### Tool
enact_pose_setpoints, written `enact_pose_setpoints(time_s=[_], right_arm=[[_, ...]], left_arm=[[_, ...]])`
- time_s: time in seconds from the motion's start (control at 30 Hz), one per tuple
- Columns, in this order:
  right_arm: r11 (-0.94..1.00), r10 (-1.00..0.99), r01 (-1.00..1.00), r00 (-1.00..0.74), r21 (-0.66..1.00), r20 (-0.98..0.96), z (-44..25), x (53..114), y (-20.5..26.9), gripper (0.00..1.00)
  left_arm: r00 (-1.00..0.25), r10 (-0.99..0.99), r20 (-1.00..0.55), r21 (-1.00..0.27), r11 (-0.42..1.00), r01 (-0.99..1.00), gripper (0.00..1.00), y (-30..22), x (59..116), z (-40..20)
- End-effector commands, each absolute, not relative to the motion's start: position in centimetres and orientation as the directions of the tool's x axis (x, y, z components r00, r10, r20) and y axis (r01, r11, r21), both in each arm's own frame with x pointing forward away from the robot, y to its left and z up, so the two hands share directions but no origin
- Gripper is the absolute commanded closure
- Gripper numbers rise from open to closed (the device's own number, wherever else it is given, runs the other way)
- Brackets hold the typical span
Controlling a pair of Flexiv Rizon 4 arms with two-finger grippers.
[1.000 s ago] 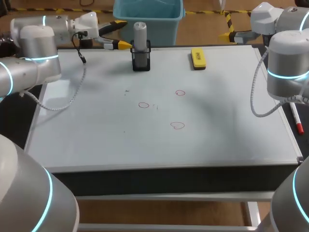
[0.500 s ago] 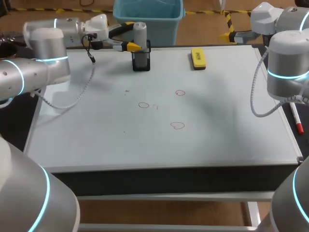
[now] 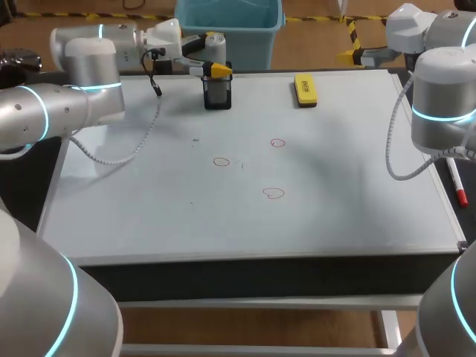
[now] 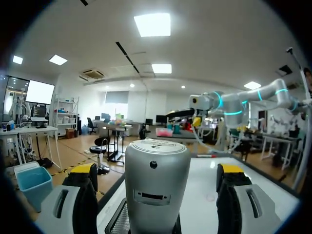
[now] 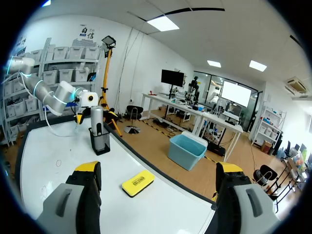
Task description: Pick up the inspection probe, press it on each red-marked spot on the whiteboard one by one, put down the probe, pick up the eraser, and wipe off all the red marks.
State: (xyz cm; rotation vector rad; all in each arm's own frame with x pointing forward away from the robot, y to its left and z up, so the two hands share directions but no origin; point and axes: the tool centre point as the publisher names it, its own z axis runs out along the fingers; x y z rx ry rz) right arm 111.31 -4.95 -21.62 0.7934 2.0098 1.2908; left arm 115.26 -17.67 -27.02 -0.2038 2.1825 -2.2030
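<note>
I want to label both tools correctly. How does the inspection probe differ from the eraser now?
The inspection probe is a silver-grey cylinder, the eraser a flat yellow block. The probe stands upright in a black holder; the eraser lies on the whiteboard. The left gripper flanks the probe with open fingers; no gripper is near the eraser. Both sit along the whiteboard's far edge.

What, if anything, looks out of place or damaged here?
Nothing stands out. The probe stands upright in its holder between the open fingers of the left gripper, the eraser lies flat, and the three red marks are unsmeared.
</note>
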Motion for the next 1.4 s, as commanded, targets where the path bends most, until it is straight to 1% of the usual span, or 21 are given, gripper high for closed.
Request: enact_pose_setpoints(time_s=[0.03,0.9,0.93,0.97,1.0,1.03,1.07,1.1,1.4], right_arm=[[0.345,0.755,0.157,-0.632,0.925,-0.174,-21.6,111.4,-5.0,0.0],[0.345,0.755,0.157,-0.632,0.925,-0.174,-21.6,111.4,-5.0,0.0],[0.345,0.755,0.157,-0.632,0.925,-0.174,-21.6,111.4,-5.0,0.0],[0.345,0.755,0.157,-0.632,0.925,-0.174,-21.6,111.4,-5.0,0.0],[0.345,0.755,0.157,-0.632,0.925,-0.174,-21.6,111.4,-5.0,0.0],[0.345,0.755,0.157,-0.632,0.925,-0.174,-21.6,111.4,-5.0,0.0],[0.345,0.755,0.157,-0.632,0.925,-0.174,-21.6,111.4,-5.0,0.0],[0.345,0.755,0.157,-0.632,0.925,-0.174,-21.6,111.4,-5.0,0.0],[0.345,0.755,0.157,-0.632,0.925,-0.174,-21.6,111.4,-5.0,0.0]], left_arm=[[-0.989,-0.128,0.071,-0.997,-0.003,-0.071,0.0,-17.7,115.1,-26.8],[-0.986,-0.139,0.097,-0.995,0.004,-0.099,0.0,-17.5,115.2,-28.0],[-0.985,-0.139,0.098,-0.995,0.004,-0.1,0.01,-17.5,115.2,-28.1],[-0.985,-0.138,0.099,-0.995,0.004,-0.101,0.25,-17.5,115.2,-28.1],[-0.985,-0.138,0.1,-0.995,0.003,-0.101,0.53,-17.5,115.2,-28.2],[-0.985,-0.137,0.101,-0.995,0.003,-0.102,0.71,-17.5,115.1,-28.2],[-0.985,-0.137,0.101,-0.995,0.003,-0.103,0.81,-17.4,115.1,-28.2],[-0.985,-0.136,0.102,-0.995,0.004,-0.104,1.0,-17.4,115.1,-28.3],[-0.988,-0.124,0.091,-0.996,0.004,-0.093,1.0,-17.2,114.4,-27.9]])
